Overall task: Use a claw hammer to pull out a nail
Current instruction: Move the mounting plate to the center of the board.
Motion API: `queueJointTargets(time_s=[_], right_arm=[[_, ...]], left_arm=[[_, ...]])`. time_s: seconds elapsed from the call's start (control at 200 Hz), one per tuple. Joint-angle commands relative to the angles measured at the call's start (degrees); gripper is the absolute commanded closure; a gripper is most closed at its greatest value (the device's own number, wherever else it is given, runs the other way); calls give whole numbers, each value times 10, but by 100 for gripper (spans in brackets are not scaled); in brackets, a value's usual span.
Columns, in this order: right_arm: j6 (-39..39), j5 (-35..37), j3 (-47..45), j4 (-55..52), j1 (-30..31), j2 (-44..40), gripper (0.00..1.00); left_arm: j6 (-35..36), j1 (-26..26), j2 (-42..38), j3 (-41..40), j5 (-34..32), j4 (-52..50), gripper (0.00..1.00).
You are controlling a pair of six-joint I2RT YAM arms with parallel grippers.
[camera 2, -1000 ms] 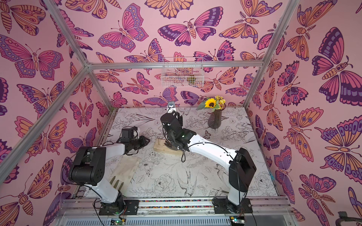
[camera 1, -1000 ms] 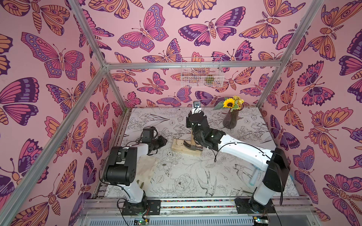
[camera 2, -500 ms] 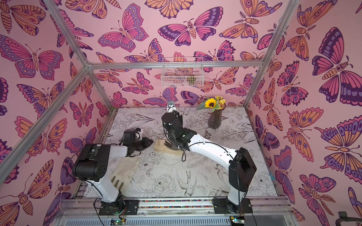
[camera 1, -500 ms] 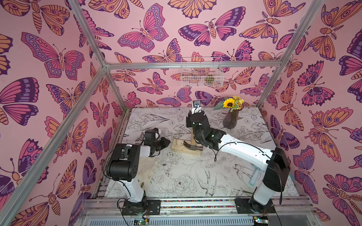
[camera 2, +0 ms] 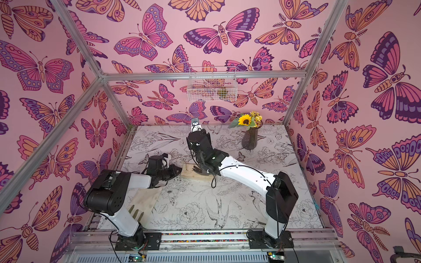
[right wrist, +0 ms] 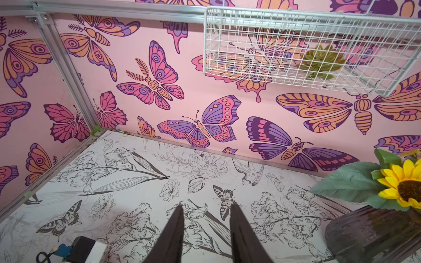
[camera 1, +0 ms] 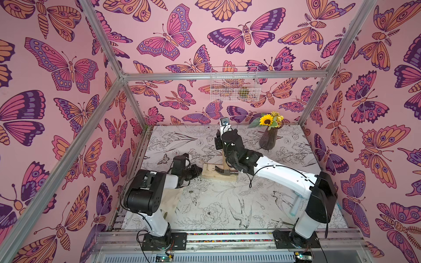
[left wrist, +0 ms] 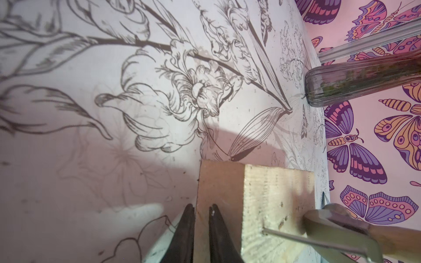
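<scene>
right claw (right wrist: 207,206) apparently grips claw hammer (camera 1: 224,172) handle; left claw (left wrist: 200,206) narrow, tips at wood block (left wrist: 273,193).

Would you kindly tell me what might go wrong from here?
The left gripper is only at the wooden block's end, near the table, so levering may lift or slide the block. The nail reaches the head of the claw hammer; whether the claw holds it is unclear, so it may slip.
</scene>
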Motion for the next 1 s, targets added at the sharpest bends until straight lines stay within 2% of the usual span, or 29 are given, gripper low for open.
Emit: queueJointTargets(time_s=[0.0,0.29,0.476,0.991], right_arm=[[13,-33,16,29,3,3,100],[-22,-49,64,-12,4,30,100],[-58,-21,110,-58,5,60,100],[-125,33,226,-96,13,145,100]], left_arm=[[-10,-29,-20,-6,26,19,83],[-19,-44,-17,-2,25,29,83],[-23,-45,-13,-6,30,39,82],[-25,-45,-2,-10,41,58,81]])
